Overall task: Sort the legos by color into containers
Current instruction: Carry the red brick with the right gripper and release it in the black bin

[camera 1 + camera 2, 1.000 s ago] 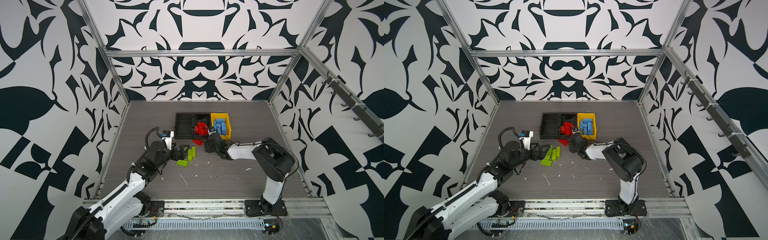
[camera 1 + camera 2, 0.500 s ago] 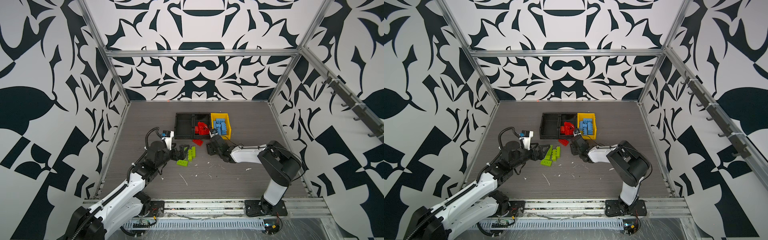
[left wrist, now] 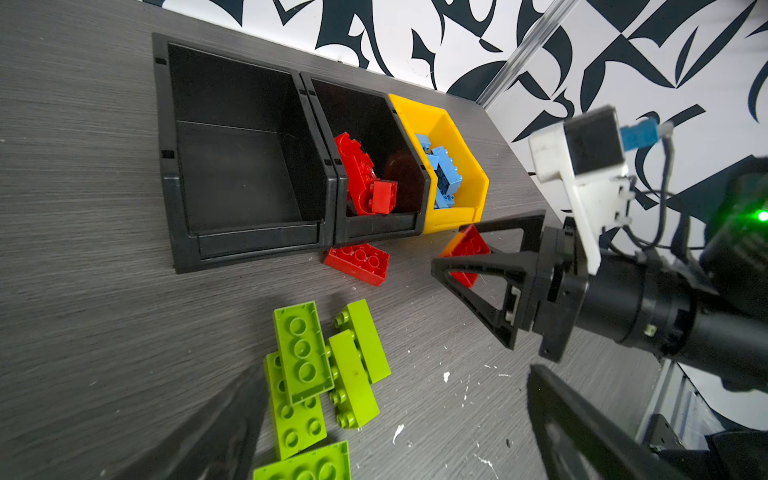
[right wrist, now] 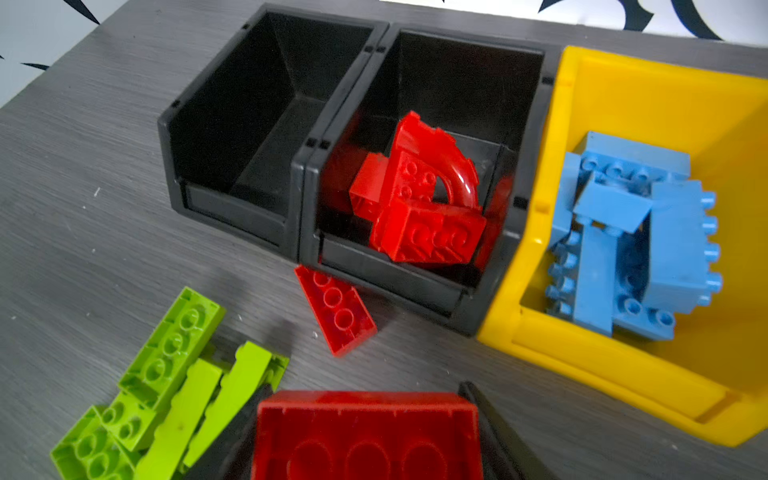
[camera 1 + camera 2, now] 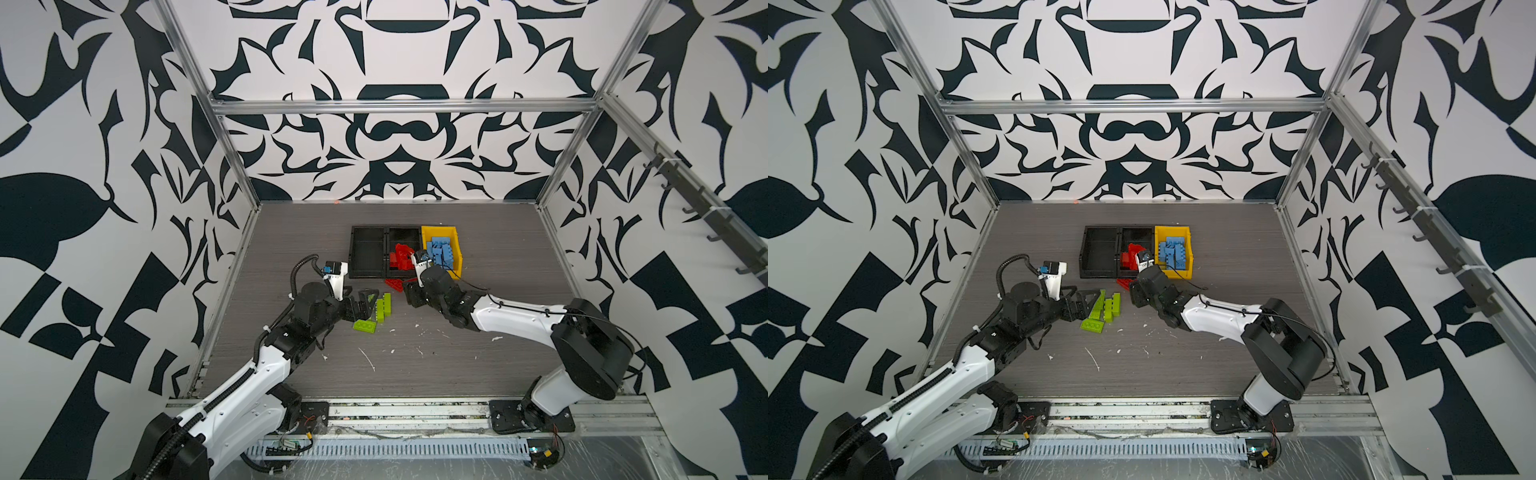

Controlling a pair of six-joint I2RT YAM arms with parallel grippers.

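Right gripper (image 4: 361,397) holds a red rectangular plastic brick (image 4: 365,440), jaws half-closed, black plastic bin (image 4: 395,275) just ahead. Left gripper (image 3: 395,374), fully open, has lime-green plastic bricks (image 3: 299,349) just ahead.

grn legos (image 5: 381,306) loose, blues (image 5: 439,250) in yel bin (image 5: 439,231)

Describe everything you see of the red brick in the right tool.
The red brick is glossy moulded plastic, rectangular, its hollow underside with three round tubes facing the wrist camera. The black fingers of the right tool clamp its two ends. It hangs tilted just in front of the middle bin; whether a corner touches the table is unclear.
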